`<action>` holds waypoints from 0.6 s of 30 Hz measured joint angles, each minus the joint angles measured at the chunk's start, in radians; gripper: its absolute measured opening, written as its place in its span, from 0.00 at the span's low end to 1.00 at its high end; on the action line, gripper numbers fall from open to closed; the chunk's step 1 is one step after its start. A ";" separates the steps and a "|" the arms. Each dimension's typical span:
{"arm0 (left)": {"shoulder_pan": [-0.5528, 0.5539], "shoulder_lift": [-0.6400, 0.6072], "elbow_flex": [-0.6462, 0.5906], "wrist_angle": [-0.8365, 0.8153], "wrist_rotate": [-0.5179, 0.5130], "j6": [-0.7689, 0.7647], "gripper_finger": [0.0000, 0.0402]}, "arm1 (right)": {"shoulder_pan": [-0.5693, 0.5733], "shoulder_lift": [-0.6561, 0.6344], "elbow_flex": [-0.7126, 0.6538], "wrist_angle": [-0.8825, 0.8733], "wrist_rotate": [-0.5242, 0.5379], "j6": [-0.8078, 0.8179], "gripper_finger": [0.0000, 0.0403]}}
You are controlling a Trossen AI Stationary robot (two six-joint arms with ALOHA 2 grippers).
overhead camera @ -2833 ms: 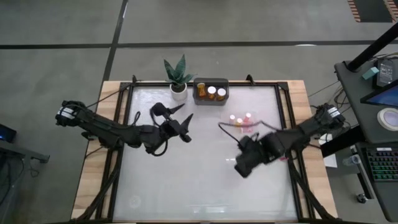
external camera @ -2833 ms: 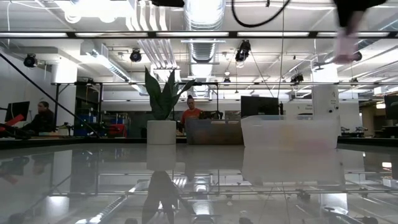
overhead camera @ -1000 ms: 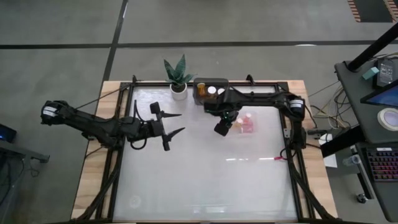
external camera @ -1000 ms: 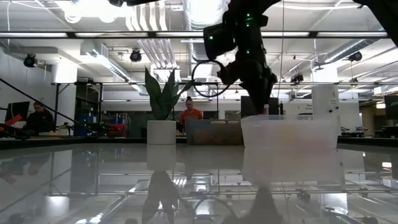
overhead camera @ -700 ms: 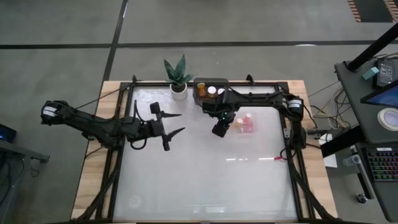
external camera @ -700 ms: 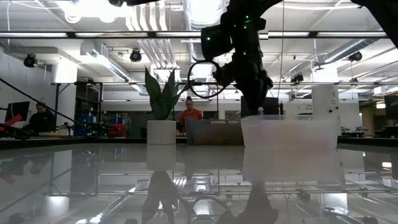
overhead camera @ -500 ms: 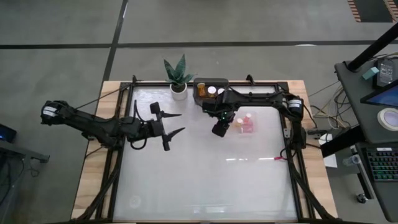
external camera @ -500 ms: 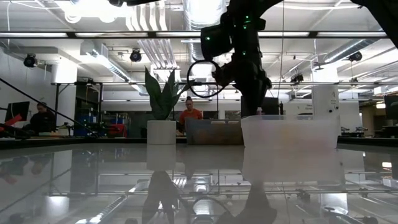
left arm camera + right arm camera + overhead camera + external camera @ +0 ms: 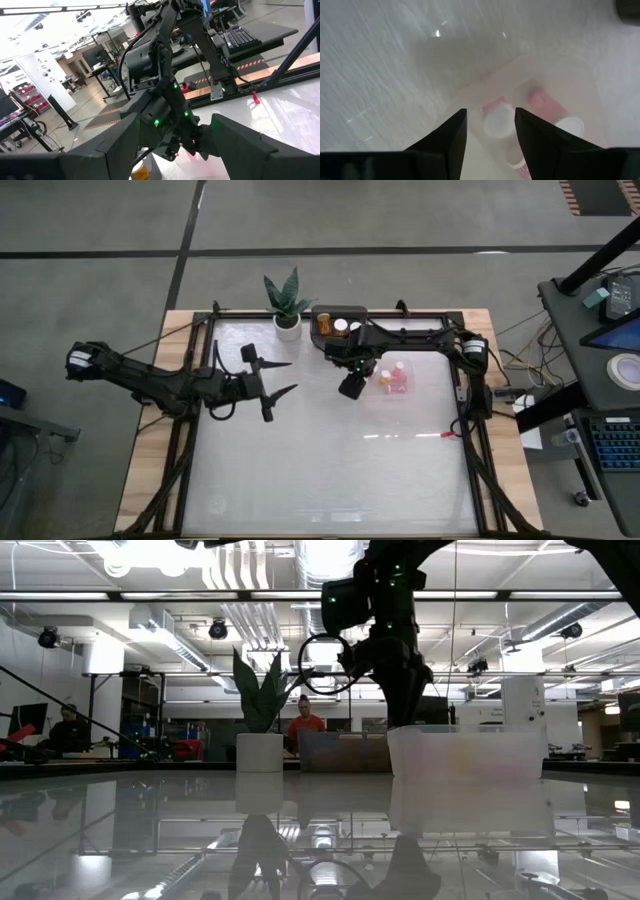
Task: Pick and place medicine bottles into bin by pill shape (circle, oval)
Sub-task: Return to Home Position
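The right arm is reaching along the far edge of the glossy white table [image 9: 330, 470], and its right hand [image 9: 349, 389] is hanging just beside the near left wall of the clear plastic bin [image 9: 465, 752]. In the right wrist view its two dark fingers [image 9: 445, 137] are standing spread apart with nothing between them. Beyond them, the small pink medicine bottles with white caps [image 9: 499, 123] are lying inside the clear bin, close together. In the low view the hand is showing as a dark shape, with its tip at about the height of the bin's rim.

Behind the clear bin, at the table's far edge, the dark rectangular bin [image 9: 340, 310] is holding the amber medicine bottles with white caps [image 9: 342, 327], standing side by side. Just to its left the green plant in a white pot [image 9: 286, 323] is standing.

The left arm is waiting over the left half of the table, well apart from both bins. Its left hand [image 9: 292, 376] is pointing toward the table's middle with its fingers spread wide and empty.

Beyond the table, a person in an orange top [image 9: 305, 725] is sitting in the room.
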 joint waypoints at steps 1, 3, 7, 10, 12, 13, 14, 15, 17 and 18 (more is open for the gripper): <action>0.000 0.000 0.000 0.000 0.000 0.000 0.58 | 0.000 -0.003 0.000 -0.002 0.000 0.000 0.40; 0.000 0.000 0.000 0.000 0.000 0.000 0.58 | 0.000 -0.019 0.000 -0.002 0.005 0.000 0.39; -0.002 -0.015 -0.012 -0.027 0.000 0.000 0.58 | 0.035 -0.082 -0.001 0.010 0.092 -0.011 0.38; -0.003 -0.052 -0.042 -0.065 0.000 -0.001 0.58 | 0.080 -0.158 -0.022 0.073 0.150 -0.054 0.37; -0.003 -0.088 -0.063 -0.076 0.000 -0.007 0.58 | 0.104 -0.223 -0.055 0.162 0.158 -0.087 0.36; -0.005 -0.107 -0.071 -0.085 0.002 -0.008 0.58 | 0.117 -0.256 -0.077 0.215 0.158 -0.106 0.36; -0.008 -0.125 -0.084 -0.090 0.003 -0.009 0.58 | 0.129 -0.293 -0.107 0.273 0.158 -0.119 0.35; -0.011 -0.147 -0.101 -0.100 0.003 -0.008 0.58 | 0.140 -0.328 -0.141 0.329 0.159 -0.137 0.35; -0.016 -0.189 -0.138 -0.120 0.005 -0.005 0.58 | 0.161 -0.408 -0.225 0.440 0.160 -0.175 0.35; -0.016 -0.212 -0.156 -0.120 0.010 -0.004 0.58 | 0.171 -0.447 -0.272 0.499 0.160 -0.199 0.35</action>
